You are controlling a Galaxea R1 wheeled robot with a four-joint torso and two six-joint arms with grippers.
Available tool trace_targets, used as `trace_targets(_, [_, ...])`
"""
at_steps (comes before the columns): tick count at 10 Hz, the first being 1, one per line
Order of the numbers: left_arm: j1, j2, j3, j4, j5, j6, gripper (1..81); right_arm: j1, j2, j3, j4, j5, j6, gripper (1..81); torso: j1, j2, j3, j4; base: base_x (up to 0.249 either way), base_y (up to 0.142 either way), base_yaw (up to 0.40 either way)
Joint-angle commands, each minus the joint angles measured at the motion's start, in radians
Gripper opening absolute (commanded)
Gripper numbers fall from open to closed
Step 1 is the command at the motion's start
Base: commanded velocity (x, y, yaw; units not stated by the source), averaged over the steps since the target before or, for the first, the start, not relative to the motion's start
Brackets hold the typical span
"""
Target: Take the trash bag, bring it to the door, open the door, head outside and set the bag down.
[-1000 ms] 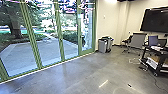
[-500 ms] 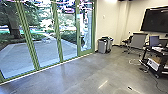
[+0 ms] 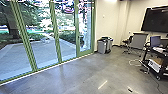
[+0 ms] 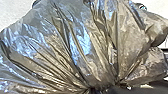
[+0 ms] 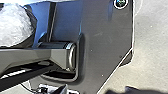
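Trash bag: at the left wrist, a shiny, translucent bag (image 4: 82, 47) whose plastic fans out in long pleats from one tight gather.
Left gripper: clenched on the bag's neck (image 4: 100, 88), judging by the way the folds converge there; the fingertips themselves are hard to make out.
Why held so: pinching the gathered neck probably keeps the mouth closed and lets the weight hang below one grip while the base rolls.
Left arm's pose: the wrist is close against the neck, with the body of the bag spreading away from it.
Pale crumpled plastic: beside the robot's dark plate (image 5: 105, 37) in the right wrist view (image 5: 15, 25), probably part of the same bag.
Right gripper: cannot tell whether it is open or closed; nothing is plainly in its hold.
Right arm's pose: the wrist camera faces the robot's own plate, so the arm is likely kept near the body, out of the way.
Glass door: upright and closed in its green frame (image 3: 85, 52), at the end of the glazed wall nearest the two waste bins (image 3: 104, 45).
Paved yard: beyond the glass (image 3: 42, 53), the place where the bag should end up.
Black cart: well right of the door (image 3: 145, 53), with a laptop on top (image 3: 155, 40).
Stage: carrying indoors, door unopened.
Risk: thin plastic could snag or tear at the doorway.
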Motion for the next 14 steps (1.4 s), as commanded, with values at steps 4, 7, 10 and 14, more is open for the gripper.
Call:
trace_targets(4, [-0.044,0.001,0.005,0.01,0.062,0.01,1.0,0.049,-0.004,0.003,-0.004,-0.06,-0.002,81.1,0.0,0.0,0.0,0.0,0.121,0.0,0.0])
trace_targets(7, [-0.044,0.001,0.005,0.01,0.062,0.01,1.0,0.049,-0.004,0.003,-0.005,-0.06,-0.002,81.1,0.0,0.0,0.0,0.0,0.118,0.0,0.0])
trace_targets(10, [-0.044,0.002,0.005,0.009,0.062,0.01,1.0,0.049,-0.004,0.002,-0.005,-0.06,-0.002,81.1,-0.001,0.0,0.0,0.0,0.119,-0.08,0.0])
trace_targets(14, [-0.044,0.002,0.005,0.01,0.062,0.011,1.0,0.047,-0.004,0.002,-0.005,-0.06,-0.002,81.1,-0.001,0.0,0.0,0.0,0.125,-0.096,0.0])
